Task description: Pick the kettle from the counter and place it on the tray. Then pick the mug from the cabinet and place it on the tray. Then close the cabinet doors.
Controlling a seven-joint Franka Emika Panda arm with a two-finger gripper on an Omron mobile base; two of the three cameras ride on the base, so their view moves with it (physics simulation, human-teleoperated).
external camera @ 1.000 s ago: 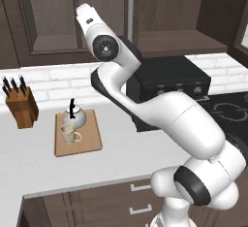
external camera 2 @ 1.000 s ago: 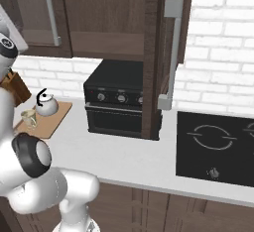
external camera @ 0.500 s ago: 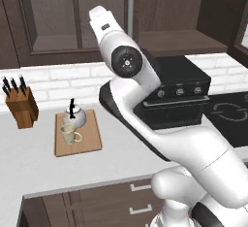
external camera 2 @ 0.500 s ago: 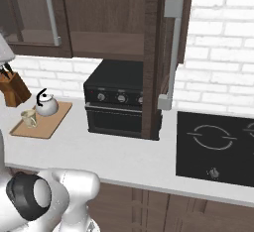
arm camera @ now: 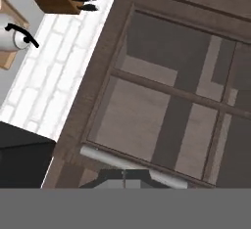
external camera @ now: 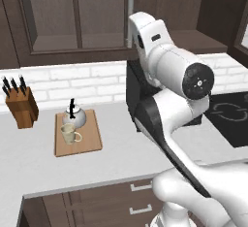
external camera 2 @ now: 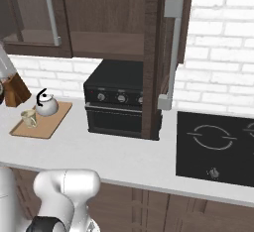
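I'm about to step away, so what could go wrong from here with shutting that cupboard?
The gripper sits well short of the silver door handle, and it might slip off the bar. The right door stands open above the small black oven. The kettle and mug lie close on the tray, far from the arm.

My arm (external camera: 169,71) is built of rounded, glossy white shells. A round dark grey joint cap (external camera: 197,79) carries small pale screw dots. A black band (external camera: 157,131) runs along the seam between two links. A small dark rectangular recess (external camera: 155,38) marks the upper link. My base column (external camera 2: 67,189) is white with a dark joint ring (external camera 2: 47,224).
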